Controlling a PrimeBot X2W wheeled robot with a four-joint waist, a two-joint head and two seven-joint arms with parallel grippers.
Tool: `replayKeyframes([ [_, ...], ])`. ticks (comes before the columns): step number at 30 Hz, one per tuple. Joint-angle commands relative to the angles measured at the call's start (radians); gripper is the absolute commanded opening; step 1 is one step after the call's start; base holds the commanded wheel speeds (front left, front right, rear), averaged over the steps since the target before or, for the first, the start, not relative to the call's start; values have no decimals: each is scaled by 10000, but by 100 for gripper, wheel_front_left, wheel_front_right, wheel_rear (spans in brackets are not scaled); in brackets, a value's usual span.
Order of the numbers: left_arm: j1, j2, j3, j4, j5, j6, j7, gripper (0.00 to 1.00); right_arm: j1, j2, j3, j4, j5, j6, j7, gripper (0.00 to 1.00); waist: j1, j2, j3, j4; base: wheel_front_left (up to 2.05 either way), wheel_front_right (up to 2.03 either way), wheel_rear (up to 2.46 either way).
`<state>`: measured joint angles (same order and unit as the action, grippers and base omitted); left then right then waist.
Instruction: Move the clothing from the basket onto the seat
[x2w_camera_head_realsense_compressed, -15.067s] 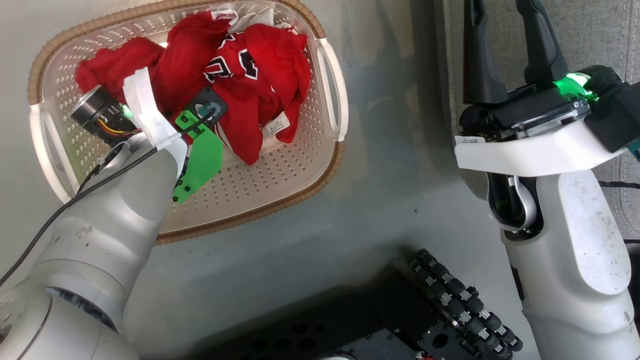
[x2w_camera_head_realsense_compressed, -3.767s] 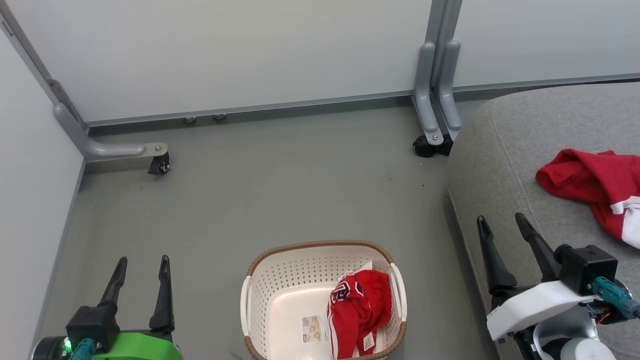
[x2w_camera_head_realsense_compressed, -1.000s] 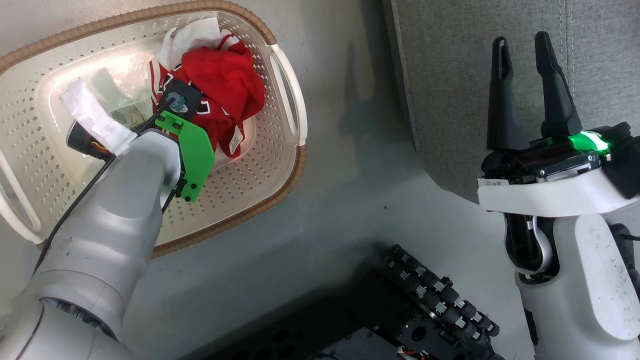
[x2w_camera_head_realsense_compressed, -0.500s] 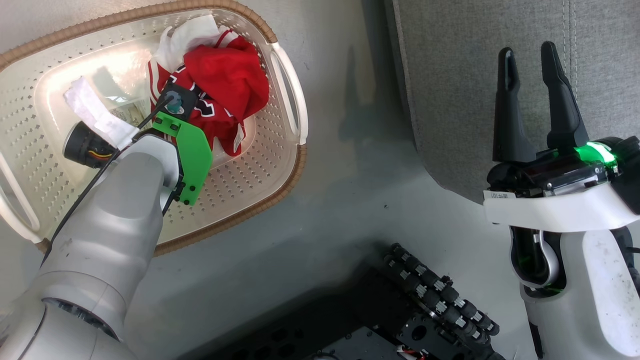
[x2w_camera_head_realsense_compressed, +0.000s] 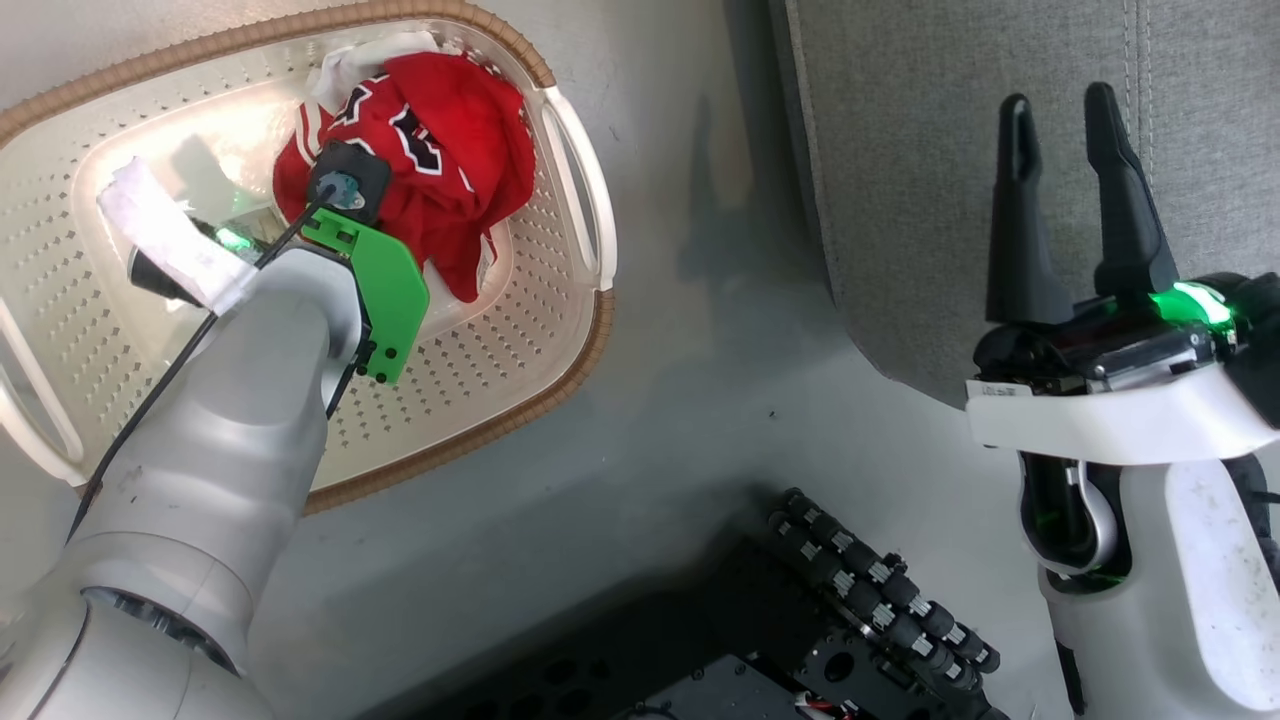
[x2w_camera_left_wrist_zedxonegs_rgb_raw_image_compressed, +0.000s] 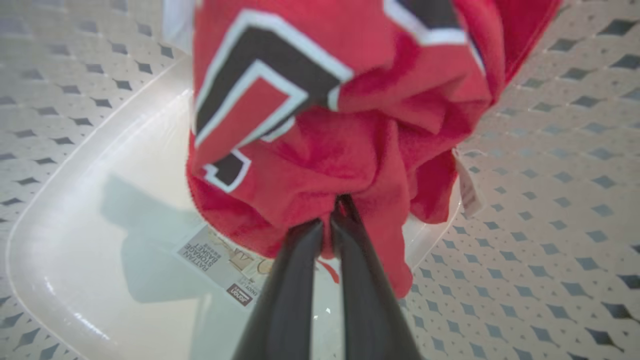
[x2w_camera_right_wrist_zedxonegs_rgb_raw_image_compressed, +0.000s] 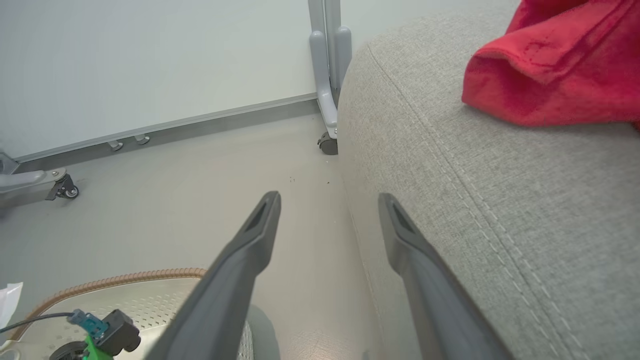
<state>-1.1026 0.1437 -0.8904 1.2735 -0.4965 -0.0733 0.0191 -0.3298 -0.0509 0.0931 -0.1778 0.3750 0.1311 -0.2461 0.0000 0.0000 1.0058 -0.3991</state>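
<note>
Left gripper (x2w_camera_left_wrist_zedxonegs_rgb_raw_image_compressed: 334, 215): fingers drawn together, clamped on a fold of the red jersey (x2w_camera_left_wrist_zedxonegs_rgb_raw_image_compressed: 320, 150). The cloth puckers into tight creases right at the tips, so you have a real pinch and not a brush.

Jersey: inside the basket (x2w_camera_head_realsense_compressed: 560, 330), bunched toward the end nearest the seat (x2w_camera_head_realsense_compressed: 900, 150). The basket stands on the floor (x2w_camera_head_realsense_compressed: 700, 420), just beside the seat's edge. The label sticker (x2w_camera_left_wrist_zedxonegs_rgb_raw_image_compressed: 220, 260) on the basket bottom shows bare below the bunch.

Handling, as a judgement: light, soft knit with no stiffness at all. It will drape and trail from whatever point you hold. Your pinch sits low in the bunch. The lettered panel lies beyond the tips, and a loose flap and the white tag (x2w_camera_left_wrist_zedxonegs_rgb_raw_image_compressed: 467, 187) hang off to one side. Expect those tails to drag over the basket wall on the way out. Lift high enough that the lowest hem clears the rim before you swing across. A thin fold can slip from narrow fingers, so avoid jerks. The perforated wall could catch the tag or trim.

Right gripper (x2w_camera_head_realsense_compressed: 1057, 97): fingers spread wide, holding nothing, poised at the seat's near edge, well apart from the jersey.

Second red garment (x2w_camera_right_wrist_zedxonegs_rgb_raw_image_compressed: 550, 65): lying on the seat cushion, beyond the right gripper's tips. Set the jersey down beside it rather than over the edge.
</note>
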Motion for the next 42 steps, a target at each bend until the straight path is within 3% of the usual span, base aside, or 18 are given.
replayKeyframes([
  [1,-110,139,-66,-19,97,15,-274,0,-171,9,90,66,-114,-7,-65,100,0,0,-91,-21,0,0,0],
  [5,103,248,-150,-115,176,31,-1043,0,-421,7,251,297,-331,-7,-111,100,0,0,-419,-45,0,0,0],
  [11,545,58,-111,-312,-3,-24,-2027,0,-296,6,119,549,-771,-5,-81,100,0,0,-1446,468,0,0,0],
  [22,1215,-171,449,-1554,-485,27,-2846,0,207,0,-248,443,-1353,-7,477,100,0,0,-3329,1367,0,0,0],
  [42,4347,896,2702,-8345,286,1104,-2843,0,1190,-2,-832,-267,-1914,-5,1576,100,0,0,-5971,2617,0,0,0],
])
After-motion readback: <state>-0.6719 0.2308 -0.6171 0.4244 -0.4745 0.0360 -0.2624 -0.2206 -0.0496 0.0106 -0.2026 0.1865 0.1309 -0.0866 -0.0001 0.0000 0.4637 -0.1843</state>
